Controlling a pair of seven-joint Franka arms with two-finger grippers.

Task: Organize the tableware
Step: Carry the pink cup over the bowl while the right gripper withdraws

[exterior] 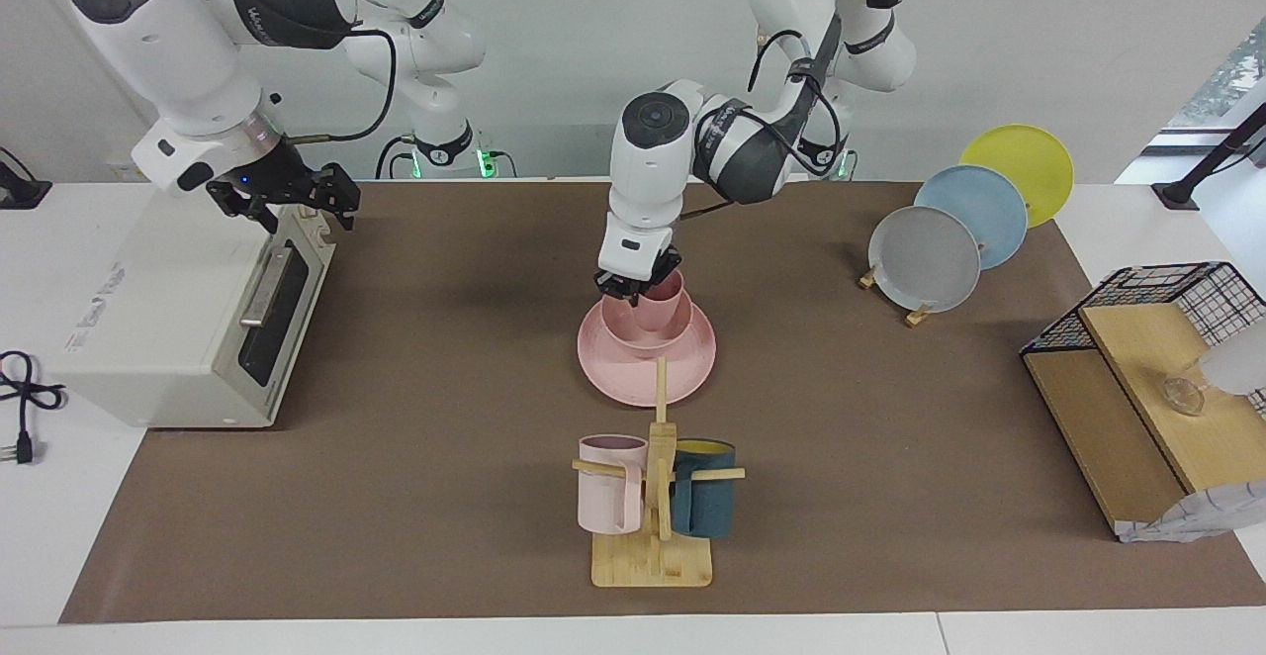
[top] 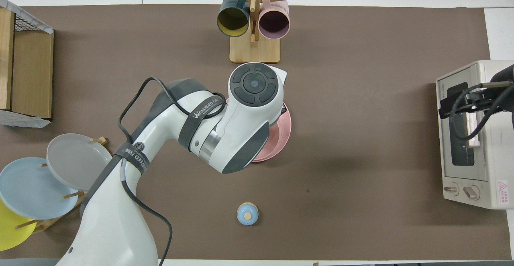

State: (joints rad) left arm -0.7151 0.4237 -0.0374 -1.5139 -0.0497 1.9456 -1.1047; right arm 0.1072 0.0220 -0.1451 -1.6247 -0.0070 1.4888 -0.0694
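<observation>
Your small matte pale-pink tumbler cup [exterior: 661,305] stands in the round pale-pink bowl [exterior: 648,331], itself on the wide flat pale-pink plate [exterior: 648,363] mid-table.

Your left gripper [exterior: 636,284] pinches the cup's rim on the side nearer the robots. Your right gripper [exterior: 297,195] waits over the white toaster oven [exterior: 188,319]; its fingers are open.
</observation>
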